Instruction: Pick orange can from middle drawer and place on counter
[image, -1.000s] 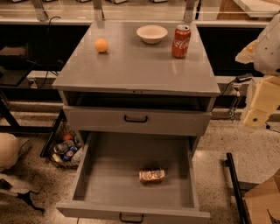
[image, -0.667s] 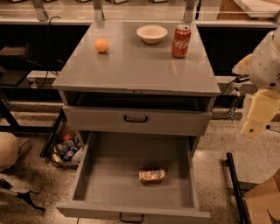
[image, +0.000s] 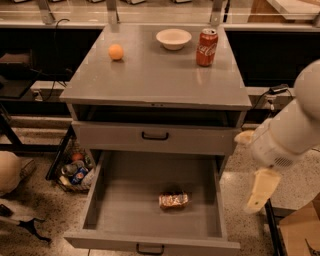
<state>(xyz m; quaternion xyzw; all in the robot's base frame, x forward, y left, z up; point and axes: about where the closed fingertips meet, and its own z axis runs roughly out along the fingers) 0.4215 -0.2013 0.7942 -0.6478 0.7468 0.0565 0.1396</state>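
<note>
On the counter (image: 150, 82) sit an orange ball (image: 116, 52), a white bowl (image: 173, 38) and a red cola can (image: 206, 47). Below, the middle drawer (image: 132, 192) stands pulled out, and the orange can (image: 174, 200) lies sideways on its floor. The gripper (image: 260, 189) hangs outside the drawer's right wall; it is open.

- The middle drawer (image: 100, 200) is pulled wide open at the bottom of the grey cabinet.
- The orange can (image: 174, 200) lies on its side on the drawer floor, right of centre and nearer the front wall.
- The gripper (image: 257, 181) hangs outside the drawer's right wall, above the speckled floor and well apart from the can.
- On the counter (image: 155, 80) stand an orange ball (image: 116, 52) at the left, a pale bowl (image: 173, 38) at the back, and a red Coca-Cola can (image: 206, 47) upright just right of the bowl.
</note>
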